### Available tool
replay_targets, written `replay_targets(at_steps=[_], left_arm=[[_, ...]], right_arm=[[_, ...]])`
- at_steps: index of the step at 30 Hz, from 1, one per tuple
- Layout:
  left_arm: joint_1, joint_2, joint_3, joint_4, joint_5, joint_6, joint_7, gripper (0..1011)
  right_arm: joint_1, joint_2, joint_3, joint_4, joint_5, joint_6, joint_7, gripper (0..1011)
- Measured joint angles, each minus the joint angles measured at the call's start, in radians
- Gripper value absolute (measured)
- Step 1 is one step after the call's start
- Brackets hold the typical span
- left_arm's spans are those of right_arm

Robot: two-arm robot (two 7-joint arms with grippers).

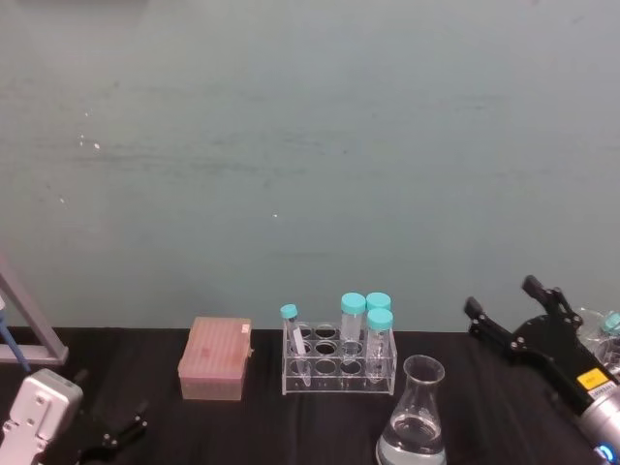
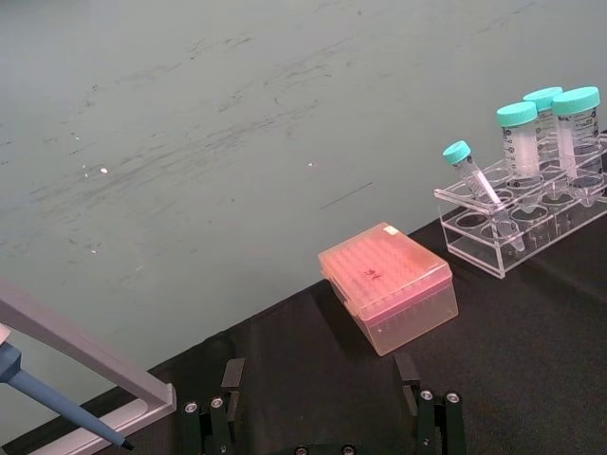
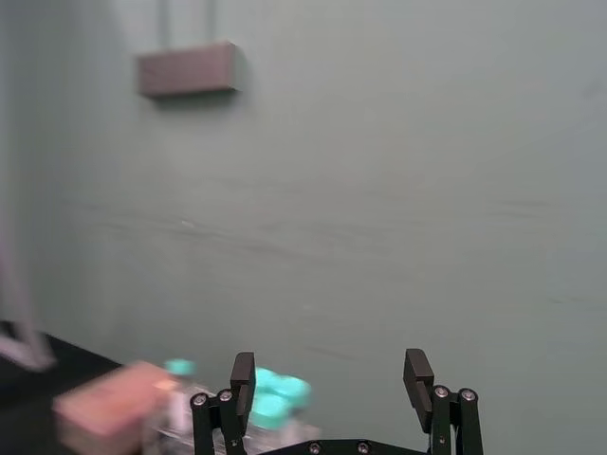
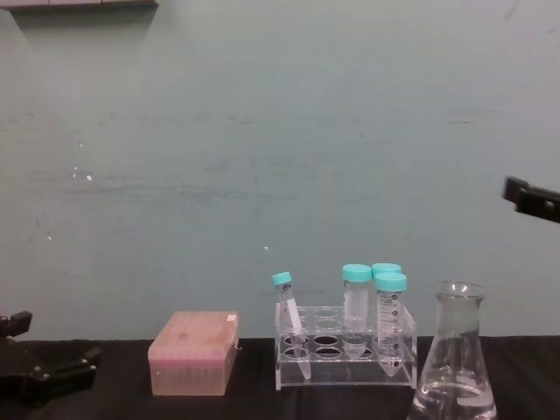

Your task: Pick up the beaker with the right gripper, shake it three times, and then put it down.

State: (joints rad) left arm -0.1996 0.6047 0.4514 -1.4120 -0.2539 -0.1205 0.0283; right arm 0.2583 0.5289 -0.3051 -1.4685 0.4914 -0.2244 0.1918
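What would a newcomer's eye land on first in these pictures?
The teal-capped tubes in their clear rack at the middle of the table stand out, a pink tip box to their left. The beaker, holding clear liquid, stands in front and right of the rack. The right gripper hangs open above and right of it, not touching; the left gripper sits low at left, open.

A laboratory: black bench point(image 1: 126, 354) with a tube rack point(image 1: 338, 371) of teal-capped tubes point(image 1: 379, 334), pink tip box point(image 1: 215, 360) and glass beaker point(image 1: 415, 418).
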Motion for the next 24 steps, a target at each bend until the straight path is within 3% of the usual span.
replay_targets(at_steps=[3, 8, 24], left_arm=[[0.000, 0.000, 0.000, 0.000, 0.000, 0.000, 0.000, 1000], [0.000, 0.000, 0.000, 0.000, 0.000, 0.000, 0.000, 1000], [0.000, 0.000, 0.000, 0.000, 0.000, 0.000, 0.000, 1000]], right_arm=[[-0.006, -0.007, -0.008, -0.020, 0.053, 0.003, 0.090, 1002], [-0.020, -0.012, -0.019, -0.035, 0.087, 0.047, 0.146, 1002], [-0.095, -0.029, -0.006, -0.058, 0.112, 0.194, 0.150, 1003]])
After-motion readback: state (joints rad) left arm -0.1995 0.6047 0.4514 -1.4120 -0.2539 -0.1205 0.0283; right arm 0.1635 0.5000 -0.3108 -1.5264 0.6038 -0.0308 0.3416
